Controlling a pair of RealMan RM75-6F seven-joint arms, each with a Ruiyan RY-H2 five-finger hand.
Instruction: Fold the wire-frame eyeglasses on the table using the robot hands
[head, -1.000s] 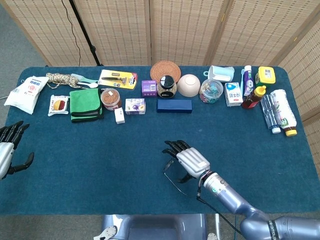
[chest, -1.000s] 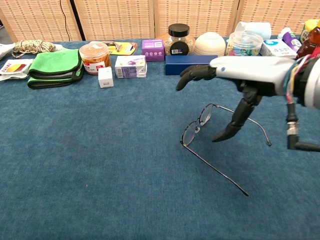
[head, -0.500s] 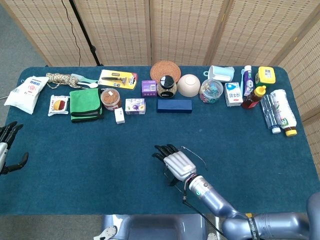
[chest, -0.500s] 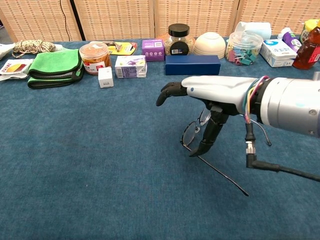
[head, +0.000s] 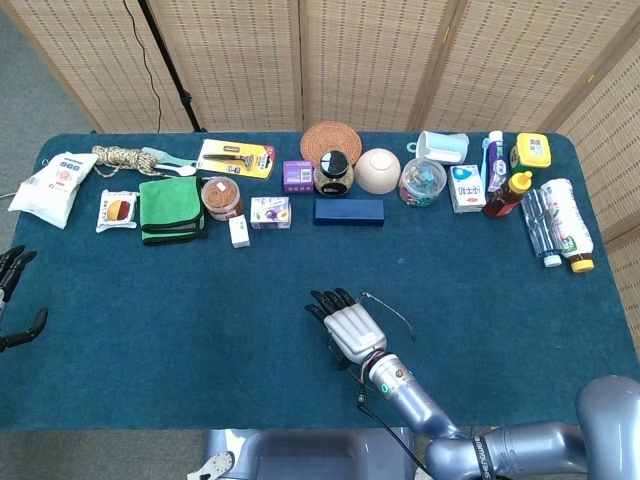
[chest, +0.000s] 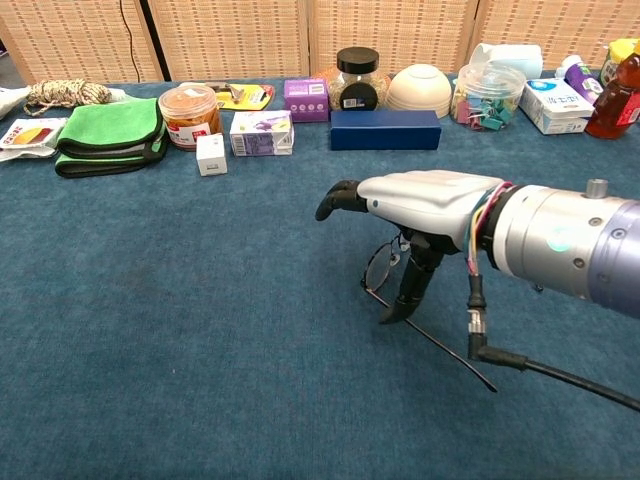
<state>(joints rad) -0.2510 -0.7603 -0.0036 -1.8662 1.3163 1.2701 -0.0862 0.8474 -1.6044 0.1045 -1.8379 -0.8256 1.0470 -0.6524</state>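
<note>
Your right hand (chest: 420, 200) over the eyeglasses (chest: 385, 268), near the counter's front edge.
Fingers spread, thumb tip at one temple arm; left hand (head: 12, 290) spread at the left edge.

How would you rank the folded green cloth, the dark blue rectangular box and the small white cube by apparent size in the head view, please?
1. Folded green cloth
2. Dark blue rectangular box
3. Small white cube

All three lie at a similar depth, so the ranking looks reliable.
</note>
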